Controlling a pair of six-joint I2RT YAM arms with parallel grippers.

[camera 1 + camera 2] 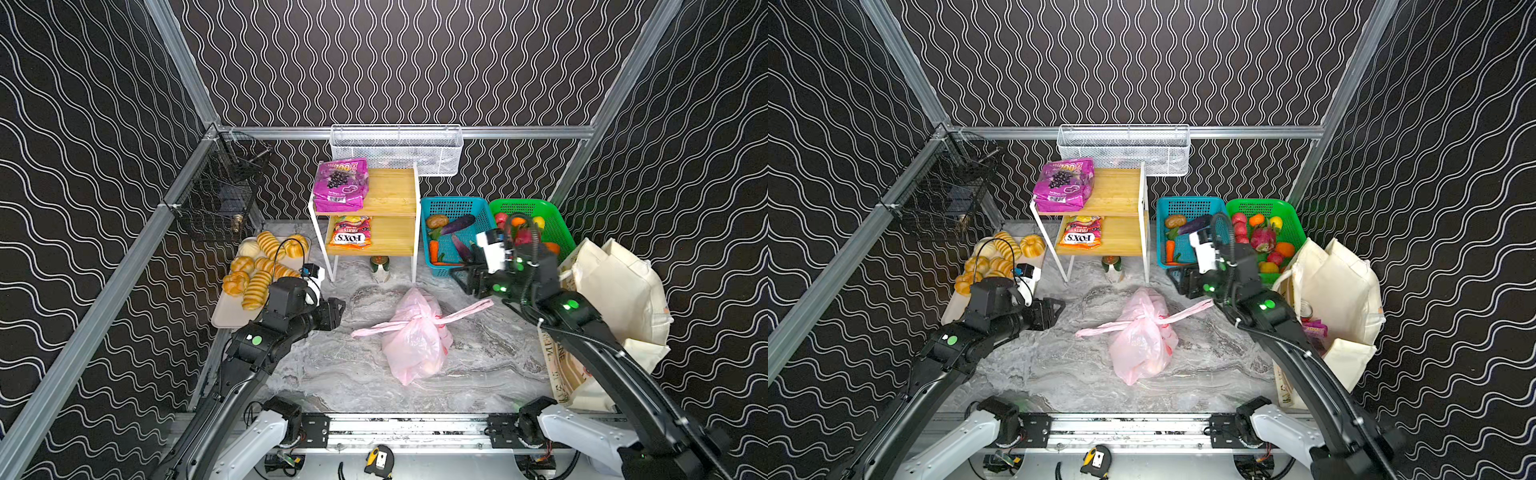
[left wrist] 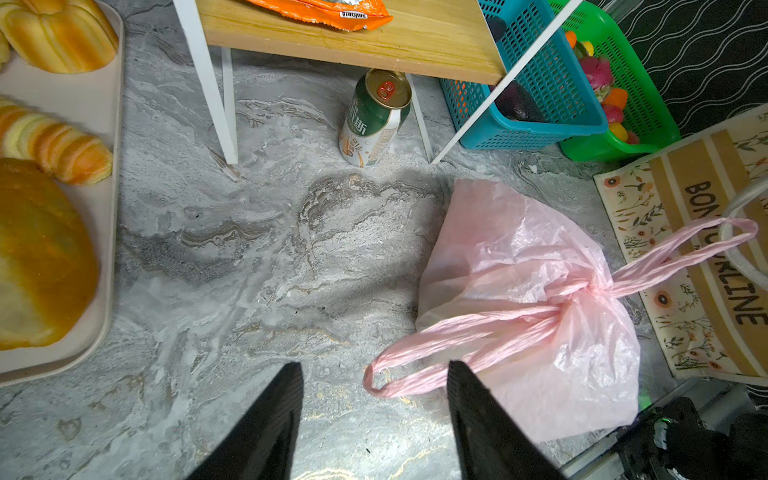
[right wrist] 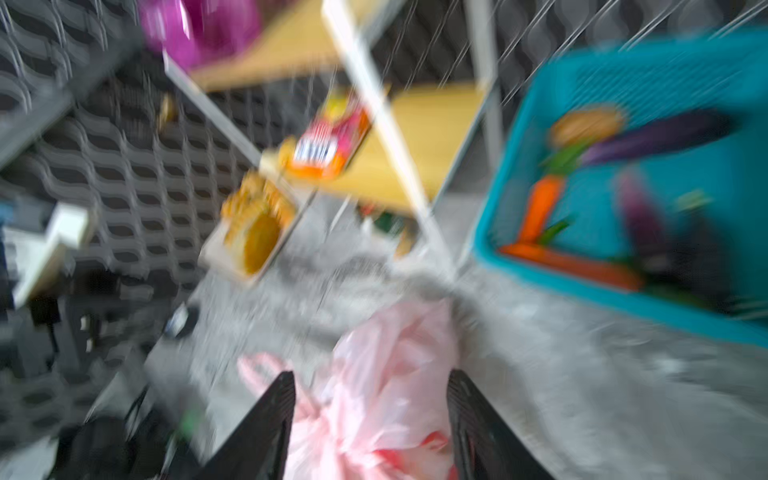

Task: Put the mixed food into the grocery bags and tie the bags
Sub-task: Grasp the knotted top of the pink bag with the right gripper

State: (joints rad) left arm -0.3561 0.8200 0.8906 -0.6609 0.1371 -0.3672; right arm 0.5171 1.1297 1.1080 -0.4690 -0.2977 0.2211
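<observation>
The pink bag [image 1: 411,345] lies knotted, handles [image 1: 467,310] splayed (red shows inside); left hand [image 2: 376,365] and right hand [image 3: 370,373] spread.

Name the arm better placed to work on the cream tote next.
Right, probably: the cream tote stands beside the right arm, right tool open; the left tool sits beyond the pink bag.

A white wire-mesh basket [image 1: 397,153] hangs behind a white-framed two-tier bamboo shelf [image 1: 392,191], a blue plastic mesh basket [image 1: 455,205] just beside it
</observation>
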